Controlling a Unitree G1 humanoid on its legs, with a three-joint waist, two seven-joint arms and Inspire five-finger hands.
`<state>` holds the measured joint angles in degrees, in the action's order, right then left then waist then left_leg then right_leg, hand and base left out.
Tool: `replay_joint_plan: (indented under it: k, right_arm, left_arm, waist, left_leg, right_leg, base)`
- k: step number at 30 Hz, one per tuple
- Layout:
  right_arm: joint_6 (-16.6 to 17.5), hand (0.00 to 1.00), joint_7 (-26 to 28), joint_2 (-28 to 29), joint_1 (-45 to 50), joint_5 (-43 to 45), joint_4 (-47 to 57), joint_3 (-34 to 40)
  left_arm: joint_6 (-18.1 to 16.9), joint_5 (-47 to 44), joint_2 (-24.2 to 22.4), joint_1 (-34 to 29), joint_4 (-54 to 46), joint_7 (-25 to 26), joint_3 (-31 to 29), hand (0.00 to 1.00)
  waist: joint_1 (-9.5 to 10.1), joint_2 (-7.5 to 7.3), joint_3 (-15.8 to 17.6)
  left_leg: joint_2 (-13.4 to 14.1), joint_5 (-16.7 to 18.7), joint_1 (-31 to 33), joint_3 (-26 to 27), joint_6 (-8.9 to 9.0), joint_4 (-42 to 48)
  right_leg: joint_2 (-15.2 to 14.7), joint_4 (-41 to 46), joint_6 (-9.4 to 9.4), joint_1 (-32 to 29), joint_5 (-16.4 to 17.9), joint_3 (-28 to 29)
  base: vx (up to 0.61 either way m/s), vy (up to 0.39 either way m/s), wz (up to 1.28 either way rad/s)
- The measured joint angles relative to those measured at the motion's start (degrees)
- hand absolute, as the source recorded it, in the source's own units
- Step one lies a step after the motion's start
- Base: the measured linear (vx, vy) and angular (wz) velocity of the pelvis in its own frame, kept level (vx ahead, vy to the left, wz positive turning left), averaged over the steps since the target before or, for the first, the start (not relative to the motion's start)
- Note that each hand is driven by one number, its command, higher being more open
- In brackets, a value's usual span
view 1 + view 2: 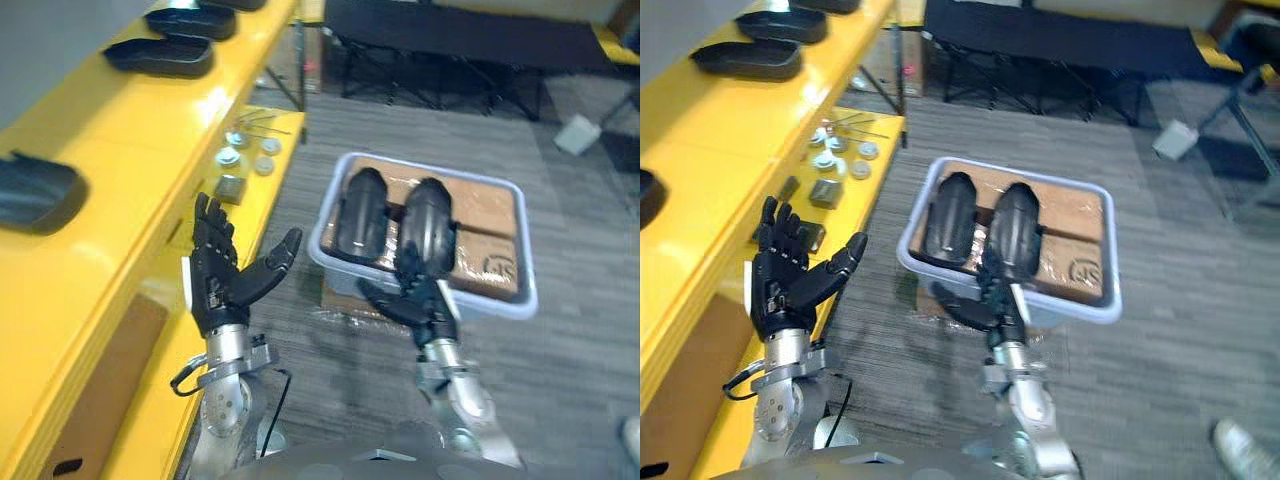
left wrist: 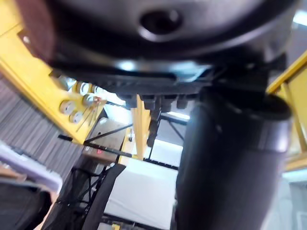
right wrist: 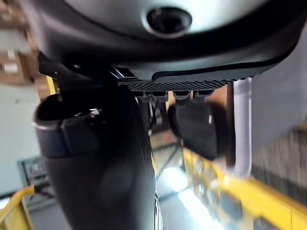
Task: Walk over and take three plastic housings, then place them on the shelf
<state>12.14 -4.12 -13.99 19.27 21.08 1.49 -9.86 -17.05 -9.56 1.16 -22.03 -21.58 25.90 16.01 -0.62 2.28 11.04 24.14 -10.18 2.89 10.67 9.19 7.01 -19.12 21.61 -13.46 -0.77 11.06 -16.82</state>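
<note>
Left hand (image 1: 222,275): nearest the robot, raised beside the shelf edge. The fingers are straight and spread with the thumb out, and it holds nothing. It looks idle, perhaps kept free for a second pick.

Right hand (image 1: 418,300): a little further out, stretched forward at the near rim of the bin. The fingers are straight and the thumb points aside, so nothing is grasped. This reads as a reach.

Bin (image 1: 440,170): a pale plastic tub on the grey floor, lined with cardboard. It is the source of the parts.

Right housing (image 1: 428,225): a black, rounded shell lying lengthways in the bin. Its near end is under the right hand's fingertips, and contact cannot be told.

Left housing (image 1: 360,210): a matching shell just beside the first, apart from both hands.

Shelf (image 1: 120,200): a long yellow ledge on the robot's left, and the drop-off place.

Shelved housings (image 1: 160,55): dark shells lying open side up on the shelf, well apart from each other.

Metal discs (image 1: 240,150): small round parts clustered at the shelf's edge, beyond the left hand.

Folding frame (image 1: 450,40): black and furthest off, behind the bin.

Next move: probably curling the right hand's fingers around the right housing.
</note>
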Motion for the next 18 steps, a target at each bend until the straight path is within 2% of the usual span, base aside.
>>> replay_joint_plan:
  k: [1,2,3,4,5,6,7,10,12,16,18]
  right_arm:
    - [0.1,1.0,0.3,-0.3,1.2,-0.1,0.0,0.7]
    - [0.1,1.0,0.8,-0.5,3.5,-0.2,0.0,1.7]
    - [0.1,1.0,1.1,-0.5,4.5,-0.2,0.0,1.9]
    - [0.2,1.0,2.2,-0.2,5.2,0.0,0.0,2.2]
    - [0.3,1.0,2.4,-0.1,5.2,0.0,0.0,2.2]
    - [0.7,1.0,2.9,0.3,4.7,0.1,0.0,2.2]
    - [0.9,1.0,3.1,0.4,3.8,0.1,0.0,2.2]
    - [1.4,1.0,2.7,0.9,1.5,-0.1,-0.2,1.1]
    - [1.5,1.0,1.6,3.0,-0.5,-0.4,-0.2,-0.7]
    - [1.6,1.0,-1.6,5.2,-2.2,-0.5,-1.2,-2.3]
    - [1.6,1.0,-5.3,5.8,-2.9,-0.4,-3.1,-2.0]
  left_arm:
    - [0.0,-0.9,0.0,0.0,0.0,-0.5,0.0,1.0]
    - [0.0,-2.1,-0.1,0.1,0.5,-1.8,0.0,1.0]
    - [-0.2,-2.4,-0.1,0.2,0.9,-2.7,0.0,1.0]
    - [-0.7,-4.3,0.8,-1.8,0.8,-5.7,0.0,1.0]
    - [-0.8,-4.5,1.1,-2.0,0.8,-6.2,0.0,1.0]
    - [-1.5,-5.3,1.8,-2.4,0.8,-8.1,0.0,1.0]
    - [-1.7,-5.7,2.4,-2.4,0.8,-9.4,0.0,1.0]
    - [-1.7,-5.9,3.6,-2.6,1.0,-10.2,-0.1,1.0]
    - [-1.7,-6.0,4.4,-2.9,1.0,-11.5,-0.6,1.0]
    - [-1.7,-4.8,4.5,-1.3,1.0,-12.0,0.0,1.0]
    - [-1.6,-3.0,4.4,0.2,0.9,-12.9,0.9,1.0]
  waist:
    - [-0.44,0.3,-0.1]
    - [-1.08,0.48,0.2]
    - [-0.84,0.5,0.3]
    - [0.09,1.4,-0.2]
    - [0.27,1.53,-0.2]
    - [0.85,1.73,-0.2]
    - [1.55,1.66,-0.2]
    - [3.62,0.23,0.0]
    - [3.93,-1.28,0.0]
    - [3.75,-2.25,-0.6]
    - [3.8,-2.88,-0.4]
  left_leg:
    - [0.0,-1.6,0.5,0.2,-1.9,0.2]
    - [0.0,-4.4,0.9,1.4,-4.11,0.4]
    - [-0.8,-3.2,0.8,1.4,-2.75,1.5]
    - [-5.6,5.7,0.8,0.7,0.77,5.9]
    - [-6.4,7.1,0.8,0.6,0.7,6.3]
    - [-9.3,11.0,1.1,0.2,0.16,6.3]
    - [-10.9,13.3,1.0,-0.5,-0.63,4.0]
    - [-13.4,12.4,0.6,-0.6,-0.16,0.8]
    - [-13.9,12.0,0.2,-0.2,0.29,0.6]
    - [-14.4,13.2,-0.6,-1.5,0.35,0.8]
    - [-14.6,15.4,-0.6,-2.8,0.02,1.8]
  right_leg:
    - [0.3,-1.2,0.05,1.0,0.0,-0.7]
    - [0.8,-3.7,0.96,2.7,-0.5,-2.6]
    - [0.7,-4.9,1.43,3.6,-0.6,-3.0]
    - [0.7,-9.3,2.23,4.7,-2.8,-3.0]
    - [0.8,-10.1,2.27,4.8,-3.4,-3.0]
    - [1.1,-12.9,2.27,5.0,-5.3,-2.9]
    - [1.3,-14.5,1.89,4.5,-6.8,-2.9]
    - [0.3,-16.6,1.48,2.6,-10.2,-1.4]
    - [0.3,-18.6,1.83,2.8,-12.7,-1.8]
    - [0.3,-18.7,2.55,3.1,-14.1,-1.9]
    - [0.3,-17.6,3.19,2.7,-15.1,-2.0]
  base:
    - [-0.04,-0.234,0.24]
    - [-0.05,-0.17,0.29]
    - [-0.07,-0.143,0.07]
    - [-0.06,-0.052,-0.15]
    - [-0.05,-0.001,-0.17]
    - [-0.03,0.044,0.04]
    - [-0.03,0.062,0.0]
    - [-0.01,0.089,-0.29]
    - [0.04,0.069,-0.25]
    - [0.04,0.035,-0.18]
    - [-0.02,0.055,-0.12]
